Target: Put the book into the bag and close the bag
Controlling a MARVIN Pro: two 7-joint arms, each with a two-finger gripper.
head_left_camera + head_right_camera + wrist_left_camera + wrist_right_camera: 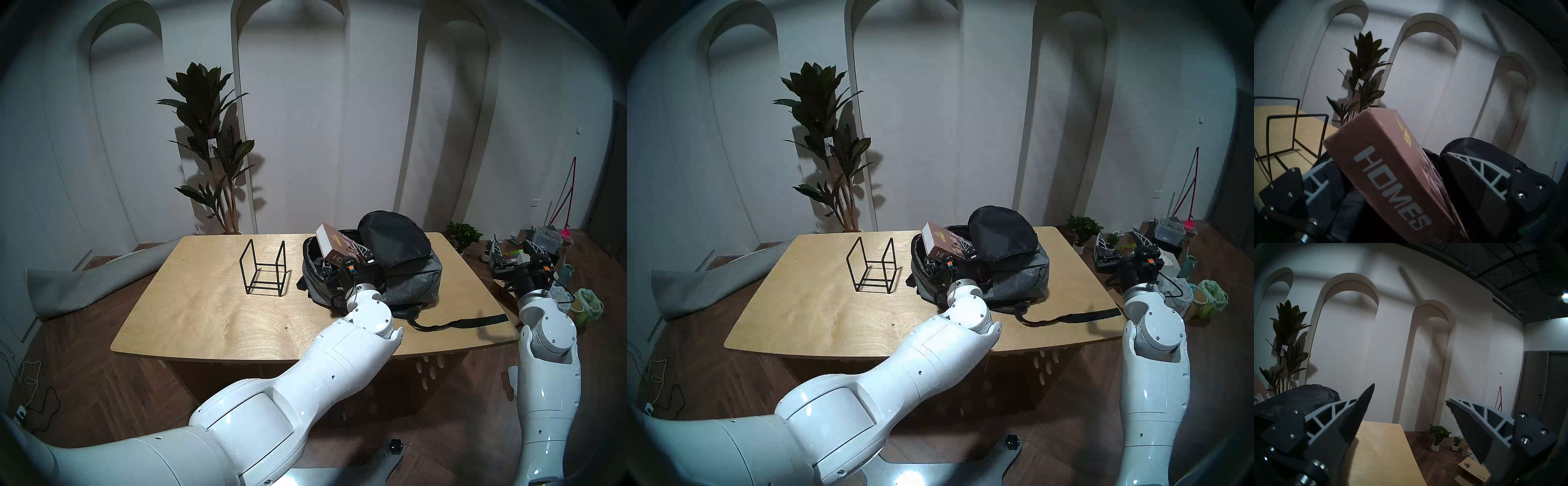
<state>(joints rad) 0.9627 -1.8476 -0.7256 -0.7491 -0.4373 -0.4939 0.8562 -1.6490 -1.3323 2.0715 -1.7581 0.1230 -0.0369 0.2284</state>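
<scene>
Right of centre, our left gripper (1393, 183) stands wide open around the "HOMES" book (341, 248), gripping nothing; our right gripper (1410, 405) gapes empty. Propped half inside the grey backpack (412, 280), the book could tip out.

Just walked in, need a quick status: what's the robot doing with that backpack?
The left gripper is at the mouth of the grey backpack on the table, its flap thrown back. The brown HOMES book stands tilted, partly inside, its upper end sticking out. In the left wrist view the fingers sit wide on either side of the book, apparently clear of it. The right gripper hangs open off the table's right side, holding nothing. The bag is not yet closed.
</scene>
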